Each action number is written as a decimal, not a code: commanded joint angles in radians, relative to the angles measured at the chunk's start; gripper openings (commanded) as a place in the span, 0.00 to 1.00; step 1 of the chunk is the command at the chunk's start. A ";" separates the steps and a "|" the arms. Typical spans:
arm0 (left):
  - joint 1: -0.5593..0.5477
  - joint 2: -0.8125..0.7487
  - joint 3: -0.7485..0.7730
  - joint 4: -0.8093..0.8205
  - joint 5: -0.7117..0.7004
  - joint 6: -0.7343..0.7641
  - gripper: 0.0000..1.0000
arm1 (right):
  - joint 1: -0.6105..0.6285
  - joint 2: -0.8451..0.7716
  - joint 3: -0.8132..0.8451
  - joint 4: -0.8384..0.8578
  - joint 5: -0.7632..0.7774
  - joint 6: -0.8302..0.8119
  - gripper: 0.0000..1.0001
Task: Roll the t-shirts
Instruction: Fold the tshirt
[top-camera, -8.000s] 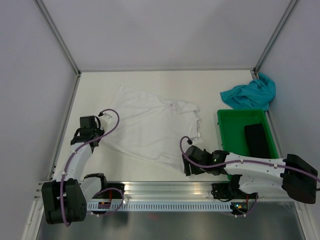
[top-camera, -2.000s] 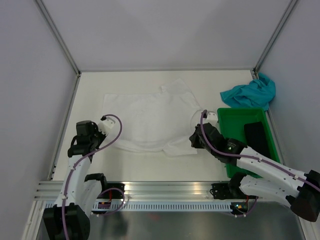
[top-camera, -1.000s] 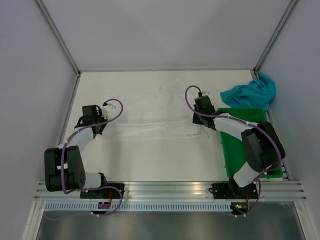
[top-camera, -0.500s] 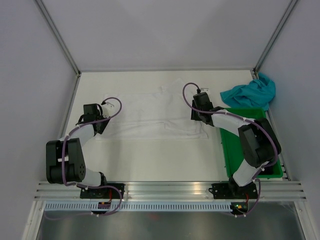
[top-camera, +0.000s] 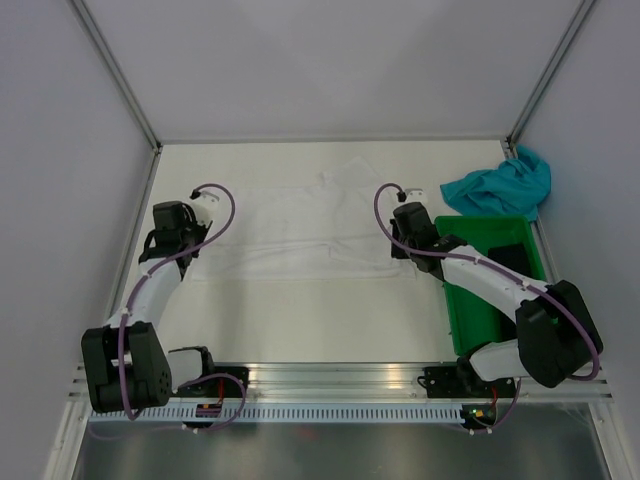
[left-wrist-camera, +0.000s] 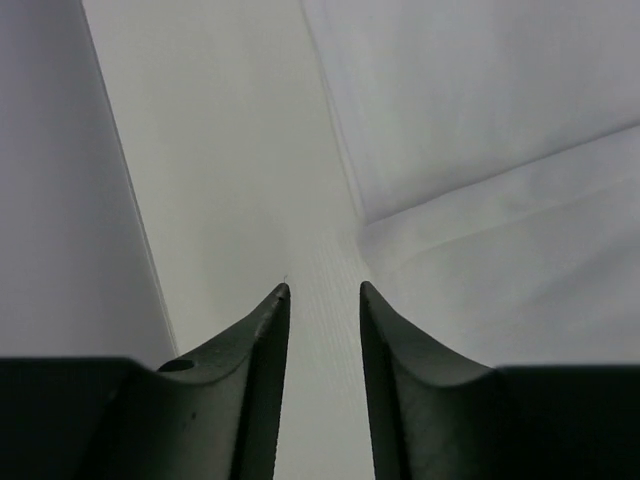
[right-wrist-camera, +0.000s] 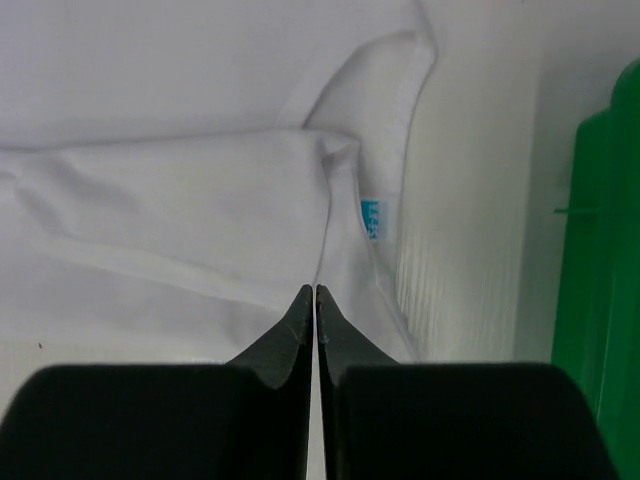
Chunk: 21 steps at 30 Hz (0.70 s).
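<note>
Cloth soft — white t-shirt (top-camera: 300, 235) folded long, teal t-shirt (top-camera: 500, 188) crumpled.

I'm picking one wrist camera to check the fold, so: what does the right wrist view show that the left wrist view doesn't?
Only the right wrist view: the right hand, fingers shut together over the white shirt, a small blue label on the cloth, and the green bin at the right edge. Only the left wrist view: the left hand, fingers apart over the table at the shirt's edge, and a wall at the left. Both: the folded white shirt lying on the table.
</note>
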<state>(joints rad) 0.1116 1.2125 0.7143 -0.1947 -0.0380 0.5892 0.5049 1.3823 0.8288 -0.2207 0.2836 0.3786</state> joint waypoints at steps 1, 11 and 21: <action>-0.001 0.025 -0.039 -0.046 0.084 0.001 0.37 | 0.001 -0.008 -0.059 0.007 -0.058 0.062 0.06; -0.004 0.246 0.037 -0.045 0.145 0.049 0.27 | 0.001 0.076 -0.123 0.076 -0.089 0.132 0.00; -0.006 0.369 0.142 -0.020 0.128 -0.003 0.24 | 0.001 0.112 -0.161 0.101 -0.100 0.137 0.00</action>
<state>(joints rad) 0.1089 1.5700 0.8135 -0.2386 0.0704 0.6106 0.5076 1.4937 0.6857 -0.1551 0.1879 0.4988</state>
